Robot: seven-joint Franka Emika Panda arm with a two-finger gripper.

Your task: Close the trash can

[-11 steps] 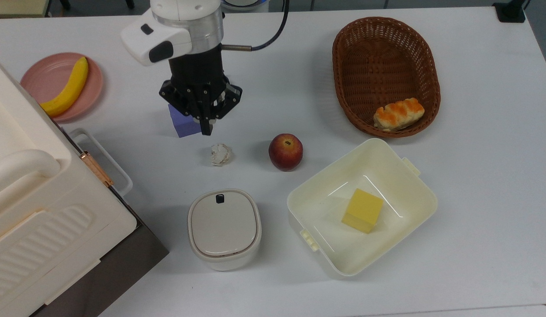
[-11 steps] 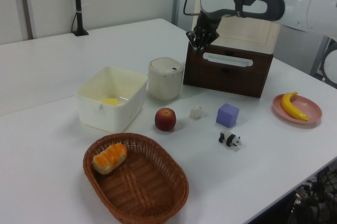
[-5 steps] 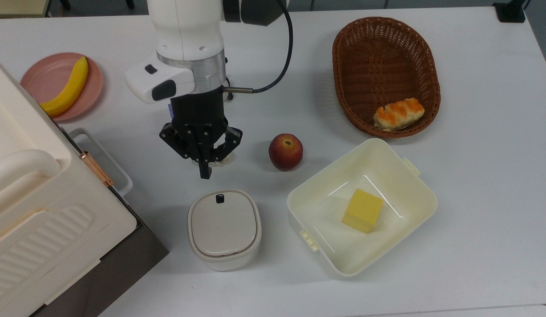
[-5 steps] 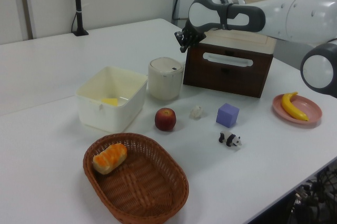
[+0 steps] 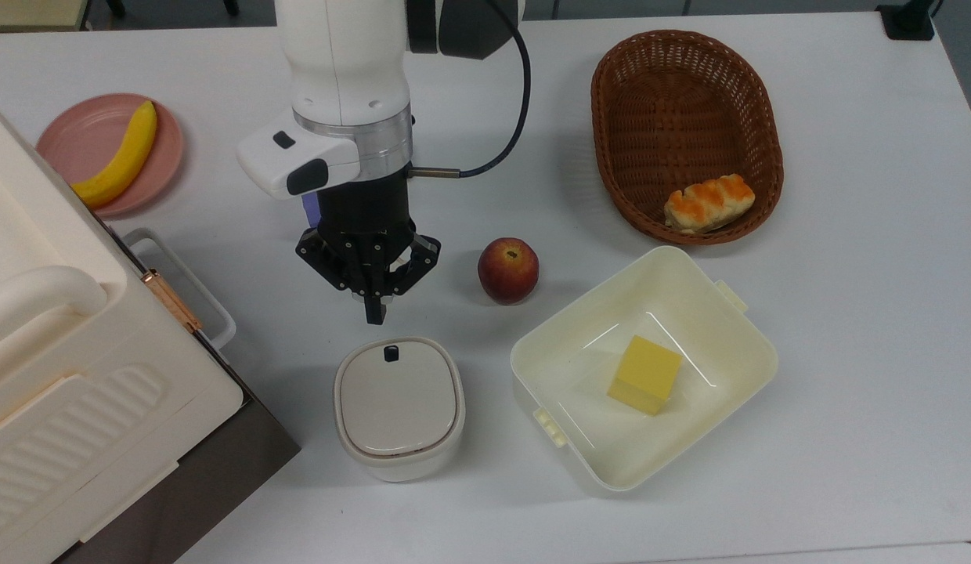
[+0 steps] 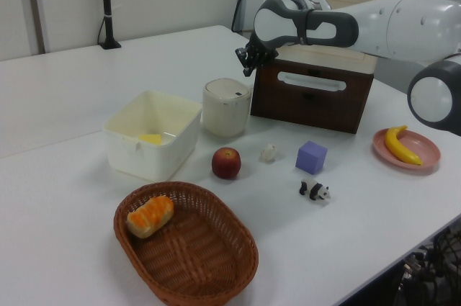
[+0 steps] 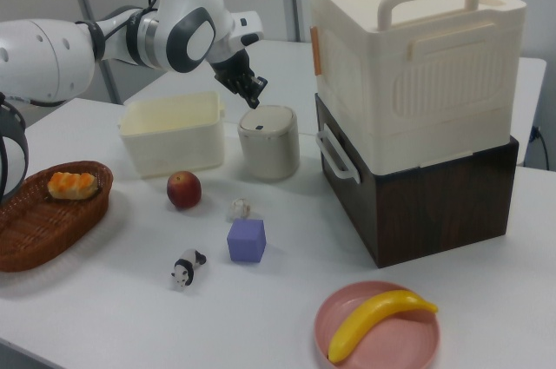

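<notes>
While I watch the top view, my gripper (image 5: pixel 374 313) hangs just above the trash can (image 5: pixel 398 407), at the bin's twelve o'clock, its fingers drawn together to a narrow tip with nothing between them. Trash can sits low centre on the table (image 5: pixel 846 313), its flat grey lid (image 5: pixel 398 397) lying level on the body, black button (image 5: pixel 391 353) at the lid's twelve o'clock edge. At the bin's three o'clock, the cream tub (image 5: pixel 748 356) with a yellow block (image 5: pixel 644 374) inside. Apple (image 5: pixel 507 270) at the bin's one o'clock, well apart. Basket (image 5: pixel 611 117) with a bread roll (image 5: pixel 709 203) up at two o'clock. Pink plate (image 5: pixel 78 137) with a banana (image 5: pixel 121 157) at ten o'clock, and the big ribbed box (image 5: pixel 78 392) at nine.

Over to the left view: gripper (image 6: pixel 247 66) is above the bin (image 6: pixel 225 108), clear of the lid, at its one o'clock. Purple cube (image 6: pixel 311 157), crumpled wad (image 6: pixel 269 153) and a little panda figure (image 6: pixel 314 191) lie in front.

Right view now: gripper (image 7: pixel 257 99) hovers just over the bin (image 7: pixel 268 143), at its eleven o'clock, and the lid looks flat there too.
</notes>
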